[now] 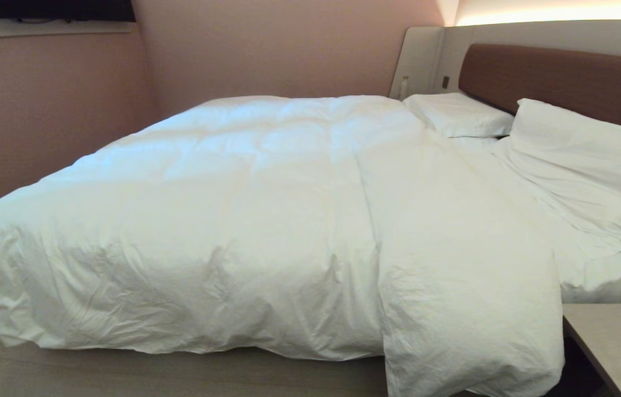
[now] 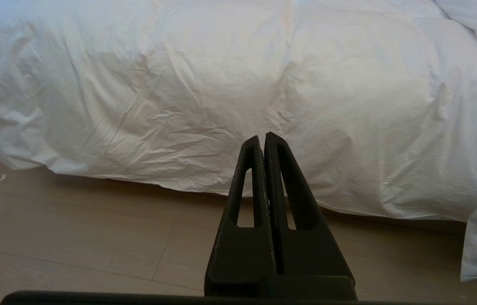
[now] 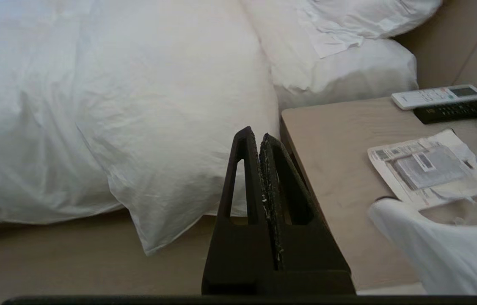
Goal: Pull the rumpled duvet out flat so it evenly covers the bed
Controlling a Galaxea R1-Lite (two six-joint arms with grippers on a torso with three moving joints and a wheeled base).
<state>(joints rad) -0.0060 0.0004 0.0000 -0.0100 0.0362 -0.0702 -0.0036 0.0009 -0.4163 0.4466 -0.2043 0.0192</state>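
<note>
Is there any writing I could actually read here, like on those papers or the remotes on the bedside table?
No text here can be read.
Papers on the bedside table: printed blocks and what look like barcodes, too small to read.
White remote: small screen, nothing legible.
Black remote: rows of buttons, markings too small.
Duvet, pillows and headboard: no lettering visible.

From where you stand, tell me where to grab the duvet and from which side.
Probably the duvet corner drooping past the bed's edge toward the floor, beside the nightstand. It hangs free and thin, so the right gripper could come from the aisle side, opened first.
</note>
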